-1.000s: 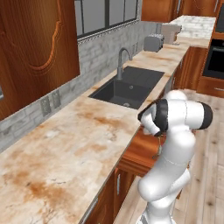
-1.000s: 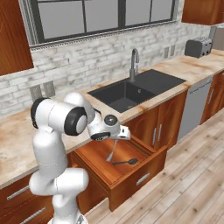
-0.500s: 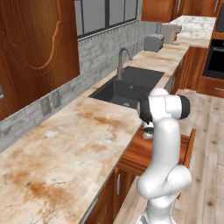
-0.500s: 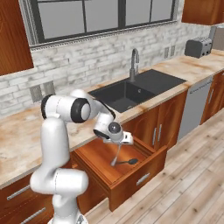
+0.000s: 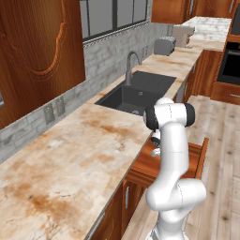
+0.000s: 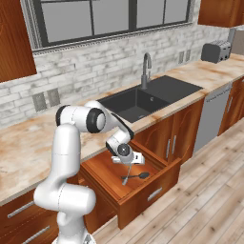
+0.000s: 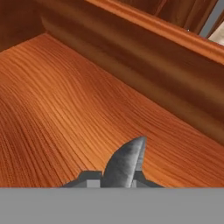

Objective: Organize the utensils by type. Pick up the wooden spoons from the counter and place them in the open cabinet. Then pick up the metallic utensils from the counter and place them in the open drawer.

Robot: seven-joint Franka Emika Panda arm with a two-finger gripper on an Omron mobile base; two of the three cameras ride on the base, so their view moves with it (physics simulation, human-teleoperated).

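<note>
My gripper (image 6: 127, 164) hangs inside the open drawer (image 6: 143, 198), shut on a slim silver metal utensil (image 6: 126, 174) that points down at the drawer floor. In the hand view its grey tip (image 7: 126, 162) sticks out between my fingertips (image 7: 89, 178), just above the wood floor (image 7: 65, 100) and near the drawer wall (image 7: 144, 52). A darker small spoon (image 6: 141, 176) lies on the drawer floor just right of the held piece. The marbled counter (image 5: 70, 159) runs behind the drawer with no utensils on the stretch in view. The wooden spoons are out of view.
A dark sink (image 6: 143, 100) with a tall faucet (image 6: 145, 69) lies just beyond the drawer. A toaster (image 6: 217, 50) stands far along the counter. A reddish-brown cabinet front (image 5: 42, 47) hangs at the upper left. The drawer juts out over the wood floor (image 6: 205, 200).
The arm has straightened up and swung my gripper with the silver utensil a little to the right and lower in the drawer. The dark spoon has stayed where it lay.
</note>
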